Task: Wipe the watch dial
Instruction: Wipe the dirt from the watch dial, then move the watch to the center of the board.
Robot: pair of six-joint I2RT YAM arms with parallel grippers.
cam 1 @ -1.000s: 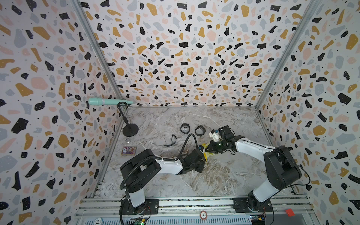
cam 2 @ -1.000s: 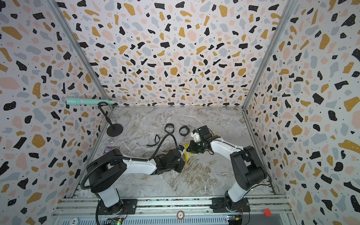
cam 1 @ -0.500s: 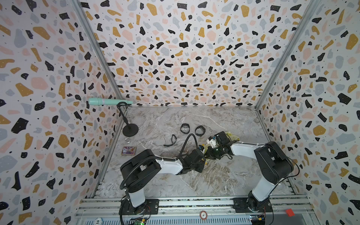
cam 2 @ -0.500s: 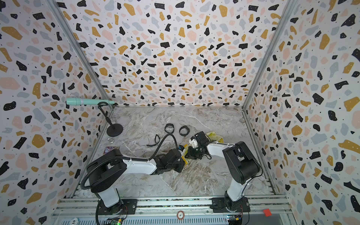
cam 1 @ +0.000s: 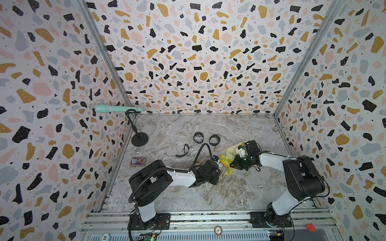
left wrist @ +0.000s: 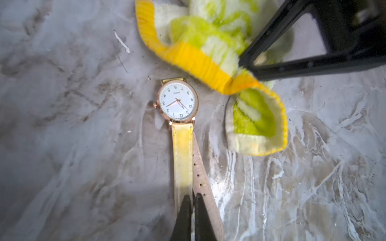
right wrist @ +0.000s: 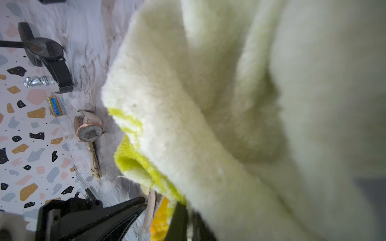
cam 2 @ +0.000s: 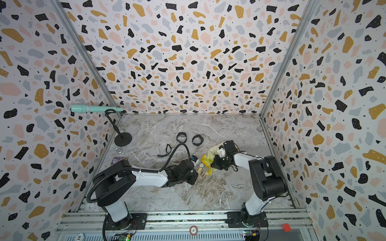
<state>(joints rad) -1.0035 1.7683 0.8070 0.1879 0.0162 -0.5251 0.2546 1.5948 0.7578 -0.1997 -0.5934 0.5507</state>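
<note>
**Hazards.** The two arms meet near the middle of the table (cam 1: pixel 208 196) with their end effectors close together. A wide stroke by the right one could knock it against the left.

The right end effector (right wrist: pixel 189 208) is pinched on the cloth (left wrist: pixel 200 60), most of which hangs loose and bunched. A trailing fold could catch the watch (left wrist: pixel 181 133) and drag it. The right wrist view is already largely smothered by cloth, so contact would be judged half blind.

The watch lies face up on the table between the end effectors. The cloth is just beside it and not yet on the dial (left wrist: pixel 178 102).

The left end effector (left wrist: pixel 193 197) is pressed together on the strap (left wrist: pixel 182 158), well back from the dial. The case is therefore restrained only through a limp band — sideways rubbing is likely to swing or twist it. If the hard fingers (left wrist: pixel 292 67) were brought down instead of the cloth, the glass could be scratched.

**Room and edges.** Open table is found toward the front rail (cam 1: pixel 208 217), and strokes drawn that way are judged safest. The right wall (cam 1: pixel 296 146) stands near the right arm's elbow, so little swing is allowed there.

Two black watches (cam 1: pixel 198 137) lie behind the work area, near enough to be swept by a long push away from the rail. The stand (cam 1: pixel 139 139) and the card (cam 1: pixel 137 161) are set by the left wall — well apart, and no obstruction is expected from them.
</note>
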